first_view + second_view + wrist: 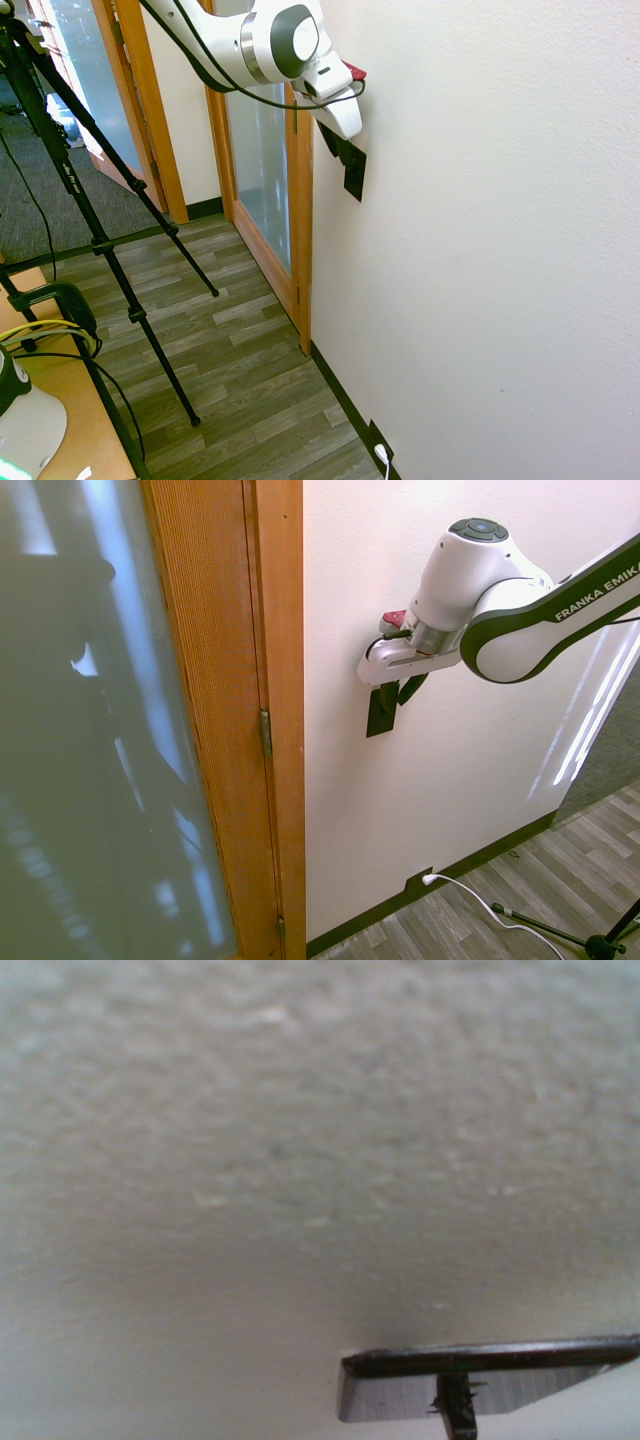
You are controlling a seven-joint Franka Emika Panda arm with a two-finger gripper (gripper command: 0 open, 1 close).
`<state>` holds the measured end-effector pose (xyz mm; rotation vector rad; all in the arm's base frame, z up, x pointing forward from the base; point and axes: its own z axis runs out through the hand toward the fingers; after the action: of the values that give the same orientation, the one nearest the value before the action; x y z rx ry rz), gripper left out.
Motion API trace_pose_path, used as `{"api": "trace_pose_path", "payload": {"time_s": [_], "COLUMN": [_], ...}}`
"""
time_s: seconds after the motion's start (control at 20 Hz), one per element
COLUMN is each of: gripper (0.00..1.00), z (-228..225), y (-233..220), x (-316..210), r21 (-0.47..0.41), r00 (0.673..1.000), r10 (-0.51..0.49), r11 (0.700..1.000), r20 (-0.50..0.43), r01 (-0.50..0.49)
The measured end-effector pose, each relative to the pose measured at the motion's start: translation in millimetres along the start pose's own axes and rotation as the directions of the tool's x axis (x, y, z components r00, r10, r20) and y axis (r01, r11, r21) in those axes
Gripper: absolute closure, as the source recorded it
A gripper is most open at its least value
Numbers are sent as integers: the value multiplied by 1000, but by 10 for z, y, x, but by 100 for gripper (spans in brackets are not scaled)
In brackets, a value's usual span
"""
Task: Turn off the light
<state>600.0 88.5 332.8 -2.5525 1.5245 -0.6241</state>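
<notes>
End effector (335,140) at the wall (480,250), dark fingers angled down against the top edge of the switch plate (354,175); from the first exterior view the fingers overlap the plate's upper corner at about 11 o'clock of it, and contact looks likely but can't be confirmed. How far the fingers are parted cannot be told in either exterior view: they merge with the black plate. Nothing seen held. Second exterior view: end effector (393,688) comes in from 3 o'clock, white hand housing level above the switch plate (381,712), a small red part on the hand next to the wall, dark fingers dropping onto the plate's top at 12 to 1 o'clock. Wrist view: mostly blurred textured wall (300,1160), with the switch plate (480,1360) seen edge-on as a dark bar standing off the surface. Switch plate is a small upright black rectangle mounted on the white wall, just beside the wooden door frame (300,240), which holds a frosted glass panel (258,150). Down low on the same wall, at 6 o'clock of the switch and well apart from it, a black outlet plate (380,440) interrupts the dark baseboard, with a white plug (383,455) in it; its white cord (480,900) trails across the wood-look floor (240,370). A worktop corner (70,420) shows at 7 o'clock of the first exterior view.
</notes>
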Motion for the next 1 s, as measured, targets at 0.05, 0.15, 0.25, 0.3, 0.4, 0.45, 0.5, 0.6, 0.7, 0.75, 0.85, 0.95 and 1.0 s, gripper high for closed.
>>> {"api": "trace_pose_path", "payload": {"time_s": [0.05, 0.15, 0.25, 0.3, 0.4, 0.45, 0.5, 0.6, 0.7, 0.75, 0.85, 0.95, 1.0], "gripper": [100, 100, 100, 100, 100, 100, 100, 100, 100, 100, 100, 100, 100], "z": [14, 49, 87, 108, 147, 162, 176, 194, 204, 206, 216, 242, 270], "y": [1, 8, 17, 22, 29, 30, 31, 34, 35, 36, 40, 48, 57], "x": [1, -3, -10, -19, -38, -46, -52, -49, -46, -49, -57, -66, -77], "r21": [4, 9, 12, 12, 11, 12, 11, 10, 10, 11, 10, 8, 5], "r00": [1000, 1000, 999, 999, 999, 999, 999, 999, 998, 997, 997, 997, 997], "r10": [5, 12, 23, 28, 33, 35, 36, 38, 44, 46, 53, 55, 56], "r11": [1000, 1000, 1000, 1000, 999, 999, 999, 999, 999, 999, 999, 998, 998], "r20": [-5, -15, -28, -29, -32, -32, -32, -39, -49, -54, -59, -58, -57], "r01": [-5, -12, -23, -28, -33, -34, -36, -37, -44, -46, -53, -54, -55]}}
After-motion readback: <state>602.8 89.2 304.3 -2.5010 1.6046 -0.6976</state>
